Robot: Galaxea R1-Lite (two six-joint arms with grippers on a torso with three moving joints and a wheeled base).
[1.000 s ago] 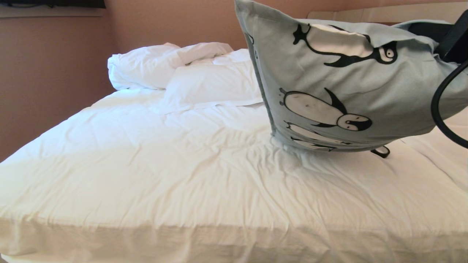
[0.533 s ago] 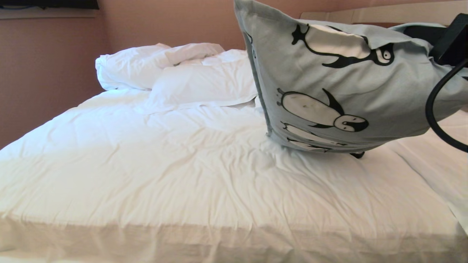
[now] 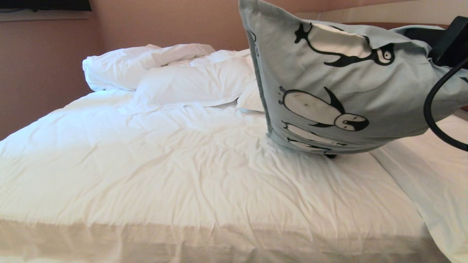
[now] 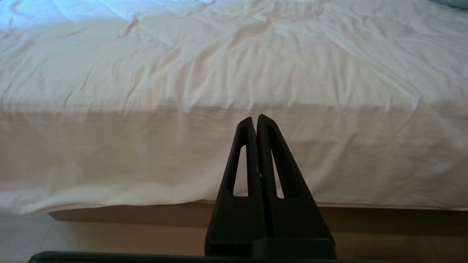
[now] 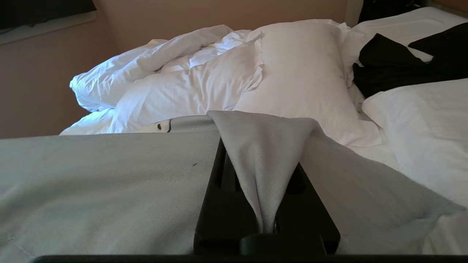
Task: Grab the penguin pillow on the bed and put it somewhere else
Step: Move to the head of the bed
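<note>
The penguin pillow point(image 3: 329, 80), pale blue-grey with black-and-white penguins, hangs tilted over the right half of the bed point(image 3: 164, 175). Its lower edge sits right at the sheet. My right gripper point(image 3: 444, 44) is shut on the pillow's upper right corner. In the right wrist view a fold of the grey case point(image 5: 261, 146) is pinched between the black fingers point(image 5: 215, 190), whose tips are hidden by cloth. My left gripper point(image 4: 255, 120) is shut and holds nothing, low in front of the bed's side point(image 4: 182, 153).
A rumpled white duvet point(image 3: 124, 65) and white pillows point(image 3: 190, 84) lie at the head of the bed. A black garment point(image 5: 395, 69) lies by another white pillow point(image 5: 420, 128). A black cable point(image 3: 429, 109) loops off my right arm. A pinkish wall point(image 3: 44, 73) stands left.
The whole head view has shifted: bed, duvet and pillows slid left in the picture, so the camera moved. The penguin pillow keeps its place in view, still held by my right gripper.
</note>
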